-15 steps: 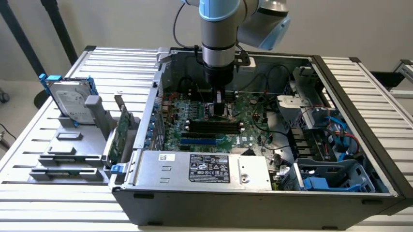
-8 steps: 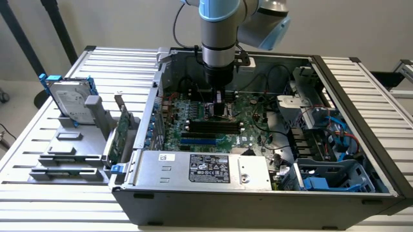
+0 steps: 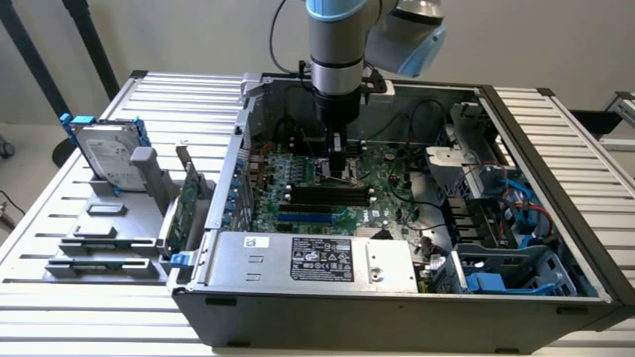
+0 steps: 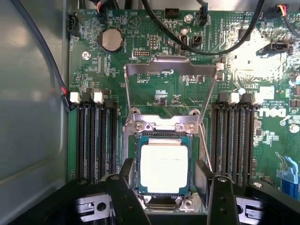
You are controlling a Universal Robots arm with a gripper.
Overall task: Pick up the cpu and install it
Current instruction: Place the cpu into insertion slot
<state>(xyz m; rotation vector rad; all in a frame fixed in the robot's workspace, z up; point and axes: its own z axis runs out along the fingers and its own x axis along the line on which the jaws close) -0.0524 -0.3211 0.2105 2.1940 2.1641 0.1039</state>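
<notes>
The cpu (image 4: 164,168), a small square chip with a silver-grey lid, lies flat in the socket (image 4: 161,127) on the green motherboard (image 4: 112,75). The socket's metal load plate (image 4: 169,71) is swung up and open behind it. My gripper (image 4: 164,174) hangs straight over the chip, open, with one black finger (image 4: 125,180) on each side and a thin gap to the chip's edges. In the exterior view the gripper (image 3: 340,169) reaches down into the open computer case (image 3: 397,312), onto the middle of the board.
Black memory slots (image 4: 96,138) flank the socket on both sides. Black cables (image 4: 220,42) cross the board beyond it. A power supply (image 3: 317,260) fills the case front. Outside, on the exterior view's left, a hard drive with blue rails (image 3: 104,152) and a card (image 3: 184,201) stand in grey holders.
</notes>
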